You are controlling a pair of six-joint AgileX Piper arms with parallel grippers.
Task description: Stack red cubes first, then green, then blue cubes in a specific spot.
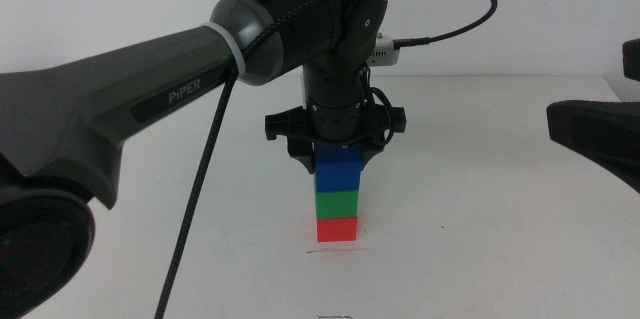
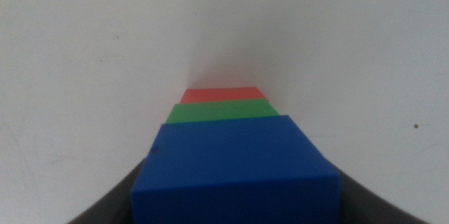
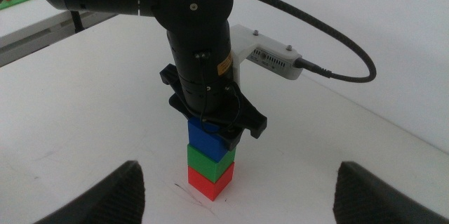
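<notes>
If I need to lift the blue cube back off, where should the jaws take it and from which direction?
Take the blue cube from straight above, on two opposite vertical faces, as the left gripper does now. It tops the stack on the green cube and red cube, so its top and all four sides are free. The right gripper waits well apart, jaws wide open.

- A robotics lab or test bench, by the look of it.
- A bare, matte white table (image 1: 520,259) fills every view.
- A dark grey robot arm marked "PIPER" (image 1: 150,89) trails a black braided cable (image 1: 195,199).
- A small white camera module (image 3: 270,55) is bolted to its wrist.
</notes>
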